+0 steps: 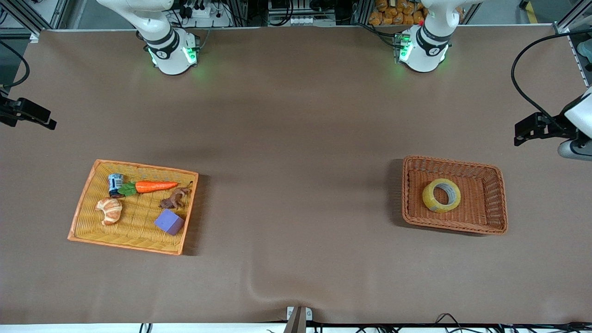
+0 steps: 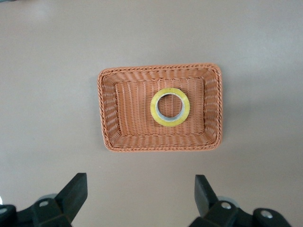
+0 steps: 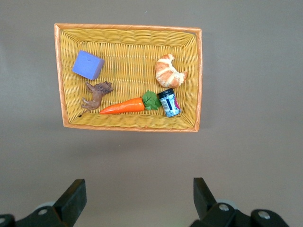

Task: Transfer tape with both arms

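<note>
On the counter, nearest the front camera: yellow tray toward the right arm's end, brown basket toward the left arm's end, the two well apart with bare brown cover between them.
Tape: lies flat in the brown basket, alone, its hole facing up; judged the pick-up spot, since nothing crowds it and the rim is free for a grasp.
Yellow tray contents: purple block and croissant nearer the front camera; toy lion, carrot and small blue jar farther back; judged the drop-off place, with open weave left among the toys.
Left hand: released, fingers spread wide, grasping nothing, high over the bare cover just beside the brown basket; placed so its camera looks down on the tape.
Right hand: released, fingers spread, grasping nothing, high over the bare cover beside the yellow tray; this arm waits.
Split of work: each arm hangs by its own container, which suits a hand-over in the middle; that is a judgement.
Writing: the jar's label carries print too small to read; a round mark on each arm's base cannot be read; the tape shows no brand.
</note>
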{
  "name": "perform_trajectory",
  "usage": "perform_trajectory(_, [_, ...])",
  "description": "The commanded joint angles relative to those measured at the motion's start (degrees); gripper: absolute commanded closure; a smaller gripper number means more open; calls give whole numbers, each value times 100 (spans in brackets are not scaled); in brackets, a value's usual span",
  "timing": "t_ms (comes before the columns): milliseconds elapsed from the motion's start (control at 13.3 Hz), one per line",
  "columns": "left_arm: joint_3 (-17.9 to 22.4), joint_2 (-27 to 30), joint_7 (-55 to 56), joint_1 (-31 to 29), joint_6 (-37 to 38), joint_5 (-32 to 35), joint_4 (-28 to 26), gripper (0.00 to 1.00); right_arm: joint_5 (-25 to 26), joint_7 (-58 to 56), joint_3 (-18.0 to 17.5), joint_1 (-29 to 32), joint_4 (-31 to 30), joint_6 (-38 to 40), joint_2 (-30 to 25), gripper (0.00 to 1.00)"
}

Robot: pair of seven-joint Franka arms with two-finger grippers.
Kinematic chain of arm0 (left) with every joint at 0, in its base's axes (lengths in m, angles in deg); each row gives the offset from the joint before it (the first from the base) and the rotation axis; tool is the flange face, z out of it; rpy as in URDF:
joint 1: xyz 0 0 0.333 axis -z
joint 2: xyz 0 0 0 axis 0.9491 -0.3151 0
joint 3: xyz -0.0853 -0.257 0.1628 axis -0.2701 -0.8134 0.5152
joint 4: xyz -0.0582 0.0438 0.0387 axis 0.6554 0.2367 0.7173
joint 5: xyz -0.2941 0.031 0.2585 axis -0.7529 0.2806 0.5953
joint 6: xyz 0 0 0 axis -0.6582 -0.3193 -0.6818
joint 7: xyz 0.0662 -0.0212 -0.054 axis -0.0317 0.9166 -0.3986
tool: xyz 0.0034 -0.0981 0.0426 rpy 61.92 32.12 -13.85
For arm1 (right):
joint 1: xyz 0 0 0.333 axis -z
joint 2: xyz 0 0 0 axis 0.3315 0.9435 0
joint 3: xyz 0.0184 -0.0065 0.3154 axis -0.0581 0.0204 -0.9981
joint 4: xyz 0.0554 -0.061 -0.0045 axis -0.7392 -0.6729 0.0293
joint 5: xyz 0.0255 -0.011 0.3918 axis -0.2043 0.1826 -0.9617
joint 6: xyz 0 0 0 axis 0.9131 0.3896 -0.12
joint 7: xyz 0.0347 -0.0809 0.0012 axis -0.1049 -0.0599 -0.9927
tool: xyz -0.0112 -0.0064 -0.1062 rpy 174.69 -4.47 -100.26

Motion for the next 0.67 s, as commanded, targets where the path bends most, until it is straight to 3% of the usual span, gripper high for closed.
perform_trajectory(0, [-22, 178, 487, -11, 267, -240, -16, 0, 2, 88, -65, 95, 183, 78, 74, 0])
perform_trajectory(600, [-4, 434, 684, -63, 691, -451, -25, 0, 11, 71, -47, 113, 200, 96, 74, 0])
